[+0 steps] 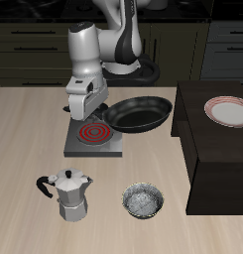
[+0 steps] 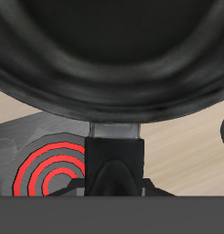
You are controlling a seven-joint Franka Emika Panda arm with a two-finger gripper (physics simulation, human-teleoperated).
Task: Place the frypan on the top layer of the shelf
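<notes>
The black frypan hangs in the air just past the burner plate, its rim close to the edge of the dark shelf. My gripper is shut on the end of the pan's handle, above the burner's red rings. In the wrist view the pan's bowl fills most of the frame, and its handle runs back into my gripper, with the burner plate below. The shelf's flat top carries a plate.
A white plate with a red rim lies on the shelf top towards its back. A moka pot and a small speckled metal bowl stand near the table's front edge. Dark drawer cabinets line the back.
</notes>
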